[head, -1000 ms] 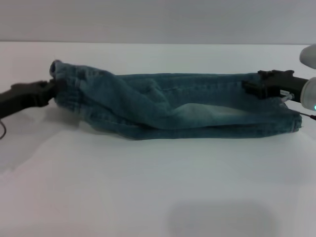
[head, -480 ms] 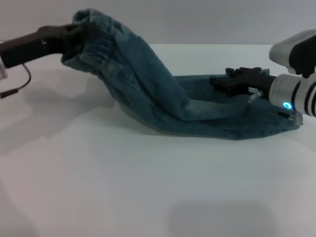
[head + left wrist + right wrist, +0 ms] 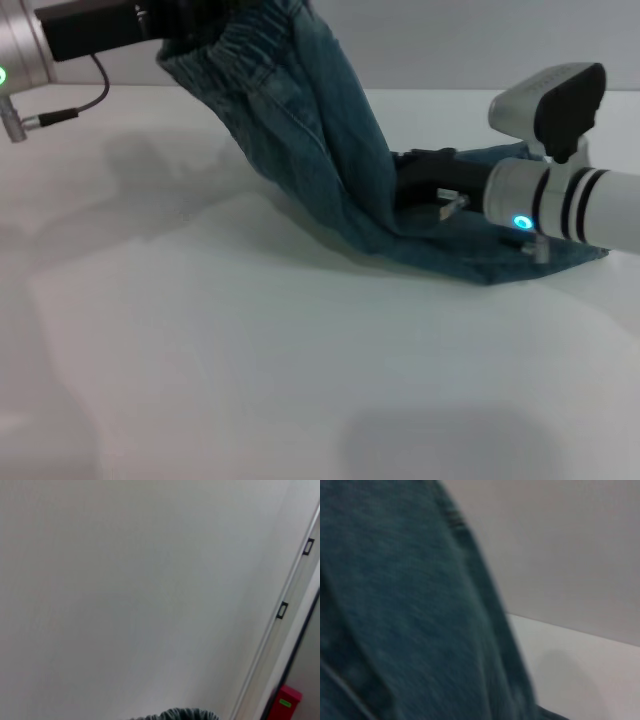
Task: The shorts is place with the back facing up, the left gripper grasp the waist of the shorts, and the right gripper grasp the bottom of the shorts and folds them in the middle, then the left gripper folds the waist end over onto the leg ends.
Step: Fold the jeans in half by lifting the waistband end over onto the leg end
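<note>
Left jaws: clamped on the waist of the shorts (image 3: 235, 45), the black left gripper (image 3: 185, 18) gripping that ruffled band high up at the top of the head view, well clear of the table (image 3: 250, 380).
Right jaws: cannot tell how wide they stand — the tips of the right gripper (image 3: 405, 183) run in behind the hanging denim and are hidden; the black claw sits low, right over the part of the fabric that lies flat.
Shorts: the shorts (image 3: 330, 170) stretch from the left jaws down in a steep slope of blue denim to the right jaws, and from there the rest lies flat on the table, running on under the right arm.
Leg ends: the bottom of the shorts (image 3: 590, 255) rests on the table behind the right jaws, beneath the white forearm with its black rings and blue light; only a strip of the hem edge peeks out.
Left wrist view: a plain pale wall, plus a sliver of gathered fabric at the frame's edge.
Right wrist view: filled with denim close up against the jaws, a stitched seam running across it, white table beyond.
Cable: a dark lead (image 3: 70, 110) loops from the left arm, hanging just behind its jaws.
</note>
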